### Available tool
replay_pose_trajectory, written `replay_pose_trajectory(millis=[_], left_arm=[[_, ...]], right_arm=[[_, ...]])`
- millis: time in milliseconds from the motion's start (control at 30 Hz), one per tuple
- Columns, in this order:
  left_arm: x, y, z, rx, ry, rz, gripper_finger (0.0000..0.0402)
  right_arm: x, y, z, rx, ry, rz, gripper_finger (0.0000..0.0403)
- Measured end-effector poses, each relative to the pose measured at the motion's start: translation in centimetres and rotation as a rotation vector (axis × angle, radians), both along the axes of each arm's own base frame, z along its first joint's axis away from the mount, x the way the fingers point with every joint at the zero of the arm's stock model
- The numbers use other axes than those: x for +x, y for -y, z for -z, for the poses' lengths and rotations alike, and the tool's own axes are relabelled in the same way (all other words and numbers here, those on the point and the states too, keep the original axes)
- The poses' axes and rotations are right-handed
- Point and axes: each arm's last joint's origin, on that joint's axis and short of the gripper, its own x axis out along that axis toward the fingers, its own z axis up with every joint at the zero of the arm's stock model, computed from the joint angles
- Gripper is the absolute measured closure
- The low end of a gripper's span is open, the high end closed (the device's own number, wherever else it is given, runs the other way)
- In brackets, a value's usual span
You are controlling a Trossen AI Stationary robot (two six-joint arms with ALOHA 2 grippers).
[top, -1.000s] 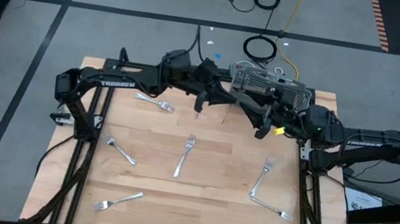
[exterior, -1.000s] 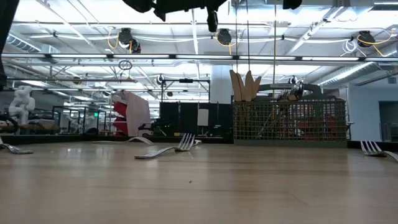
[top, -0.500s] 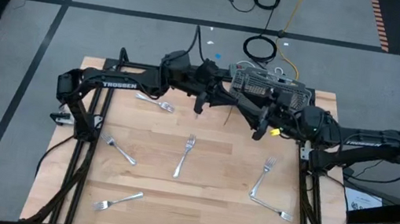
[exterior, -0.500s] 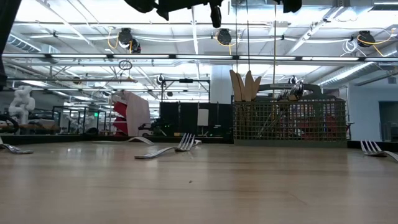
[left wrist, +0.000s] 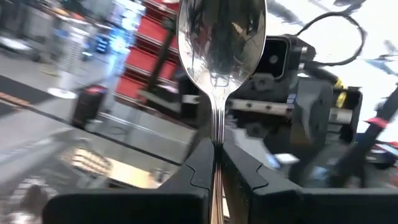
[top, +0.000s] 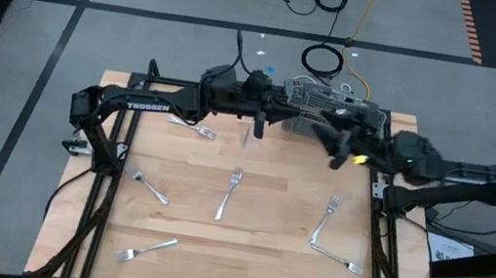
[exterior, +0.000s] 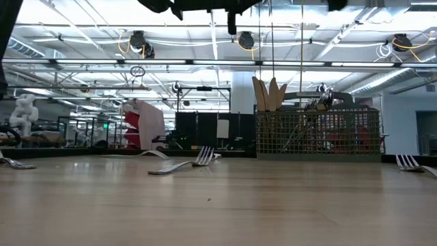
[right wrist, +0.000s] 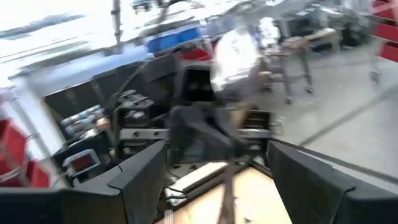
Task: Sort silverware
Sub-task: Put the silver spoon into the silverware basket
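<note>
My left gripper (top: 257, 129) hovers above the table's far middle, shut on a shiny spoon (left wrist: 221, 37) whose bowl points at the right arm. My right gripper (top: 335, 152) hangs just right of it, near the grey mesh caddy (top: 331, 107). Its fingers (right wrist: 143, 180) are spread wide and open, facing the spoon's bowl (right wrist: 233, 53) without touching it. Several forks lie flat on the wood, among them one in the middle (top: 229, 193) and one near the far left (top: 192, 129). My left gripper pinches the spoon's handle (left wrist: 216, 134) between its two fingers (left wrist: 199, 162). The spoon lies along the fingers, its bowl sticking out past their tips. It is lifted clear of the table, and the fingers reach roughly level toward the table's right.
The caddy (exterior: 317, 133) stands at the far right and holds wooden utensils (exterior: 270, 92) and metal pieces. More forks lie at the right (top: 325, 220), near right (top: 340, 261), left (top: 145, 184) and near left (top: 145, 248). Bare wood shows between them.
My right gripper has drawn back from the left gripper toward the table's right and far edge. My left gripper, still holding the spoon, has shifted slightly toward the far edge.
</note>
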Motion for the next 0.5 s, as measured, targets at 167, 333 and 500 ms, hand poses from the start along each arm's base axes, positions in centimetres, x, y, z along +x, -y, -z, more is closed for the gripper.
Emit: replay_pose_trajectory(millis=[167, 333, 500], left_arm=[[1.6, -0.8, 1.1, 0.071, -0.02, -0.079, 0.0377], [5.8, -2.0, 2.8, 0.185, -0.029, -0.118, 0.0377], [10.1, -4.7, 5.1, 0.292, -0.035, -0.239, 0.0377]], right_arm=[[-4.1, 0.2, -0.4, 0.109, 0.004, 0.045, 0.0133], [-6.0, 0.0, -1.0, 0.13, 0.054, 0.024, 0.0133], [-6.0, 0.0, -1.0, 0.132, 0.059, 0.019, 0.0133]])
